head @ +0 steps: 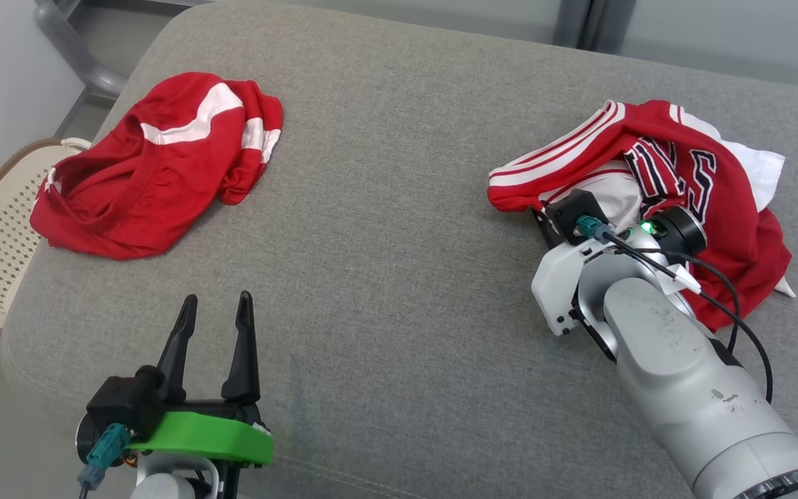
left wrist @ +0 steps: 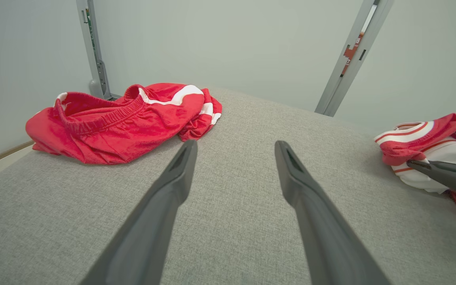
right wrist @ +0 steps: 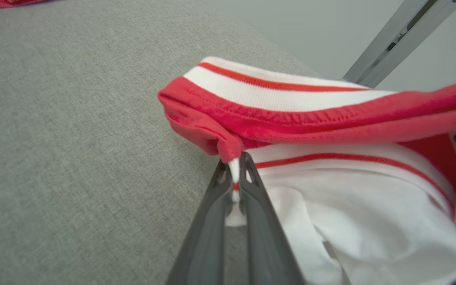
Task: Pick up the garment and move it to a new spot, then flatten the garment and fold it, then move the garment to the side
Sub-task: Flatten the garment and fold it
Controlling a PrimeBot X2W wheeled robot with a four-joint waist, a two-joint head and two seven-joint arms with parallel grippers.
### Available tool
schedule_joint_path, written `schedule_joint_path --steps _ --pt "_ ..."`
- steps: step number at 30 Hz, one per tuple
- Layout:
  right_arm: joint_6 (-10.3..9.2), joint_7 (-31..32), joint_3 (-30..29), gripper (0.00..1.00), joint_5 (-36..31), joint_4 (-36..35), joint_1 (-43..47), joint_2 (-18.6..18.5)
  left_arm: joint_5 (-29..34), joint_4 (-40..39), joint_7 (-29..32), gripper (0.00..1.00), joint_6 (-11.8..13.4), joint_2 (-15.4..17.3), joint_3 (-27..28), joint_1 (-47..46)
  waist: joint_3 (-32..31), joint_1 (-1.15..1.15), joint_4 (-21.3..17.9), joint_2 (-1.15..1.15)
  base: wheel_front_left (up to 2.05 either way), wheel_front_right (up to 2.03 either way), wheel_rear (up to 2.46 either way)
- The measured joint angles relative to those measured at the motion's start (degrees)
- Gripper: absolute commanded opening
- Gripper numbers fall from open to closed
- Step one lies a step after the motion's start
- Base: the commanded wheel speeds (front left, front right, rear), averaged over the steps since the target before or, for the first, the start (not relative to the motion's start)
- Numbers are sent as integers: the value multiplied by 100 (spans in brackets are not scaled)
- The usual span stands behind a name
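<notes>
**op_newbie:** Which arm do you use for the garment (head: 738,208) here? And where's it sitting, exactly?

**armchair_rigger:** You're already set with the right one. The garment is bunched in a heap on the right side of the grey cushion (head: 399,208), toward the far edge. Your right gripper (right wrist: 236,168) is clamped on it. In the right wrist view the two fingers are pinched together on a thin fold of white cloth with a red stripe, just under the red hem. Your left gripper (head: 217,299) is down at the near left, fingers spread, nothing between them. It's well apart from the heap, so it's no help for the lift.

**op_newbie:** Ok, and which way do I take it?

**armchair_rigger:** Thing to watch is that your pinch is on the heap's near left edge, so nearly all the cloth lies to the right of the fingertips and beyond them. In the head view the heap's long way looks to run from far left to near right. The bare cushion is on your left, between this garment and the red shorts (head: 156,173) at the far left. So I'd guess you go up and leftward, and the bulk trails behind. Stop short of the shorts. One worry is that it's a small bite of cloth and it could slip once the weight comes on.
</notes>
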Motion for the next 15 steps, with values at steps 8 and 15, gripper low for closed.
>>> schedule_joint_path --steps 8,15 --pt "0 -322 961 0 1134 -768 -64 -12 89 29 0 100 -10 -1 100 4 -159 0 -228 0 0 0 0" --pt "0 -419 1629 0 2337 -1796 -866 -1 152 2 0 100 -10 -1 242 80 -348 0 -486 0 0 0 0"
